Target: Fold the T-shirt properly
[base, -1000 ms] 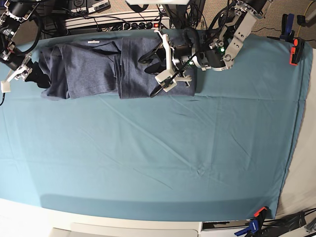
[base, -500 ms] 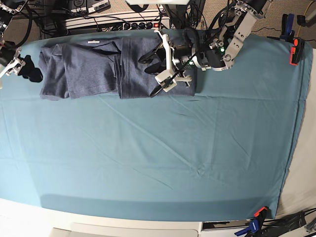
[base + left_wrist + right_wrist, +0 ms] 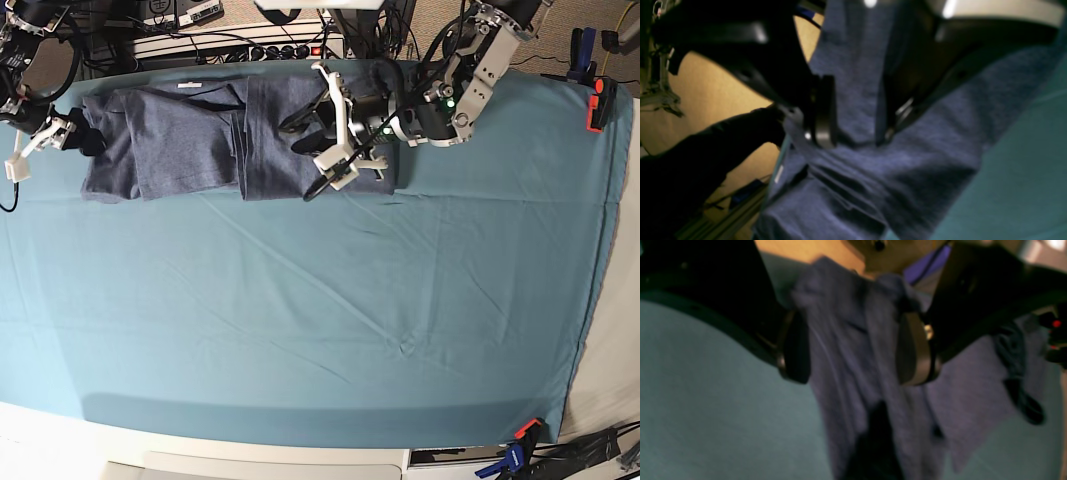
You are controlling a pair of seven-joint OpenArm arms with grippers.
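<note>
The dark blue-grey T-shirt [image 3: 190, 140] lies along the far edge of the teal table cloth [image 3: 320, 300], fairly flat with folds running across it, plain side up. My left gripper [image 3: 312, 148] hangs over the shirt's right part. In the left wrist view the left gripper [image 3: 855, 133] is part open, its fingertips [image 3: 821, 126] well above a crease in the T-shirt [image 3: 923, 160]. My right gripper [image 3: 60, 140] is at the shirt's left end. The blurred right wrist view shows the right gripper [image 3: 853, 363] open, with the T-shirt [image 3: 970, 380] behind the gap.
A power strip [image 3: 250, 45] and cables run behind the table's far edge. Orange and blue clamps [image 3: 598, 105] hold the cloth at the far right corner. Another clamp [image 3: 520, 435] sits at the near right edge. Smooth cloth covers the near half.
The right gripper swung out to the left, away from the shirt, and has come back to its left end. The left gripper stayed over the shirt's right part.
</note>
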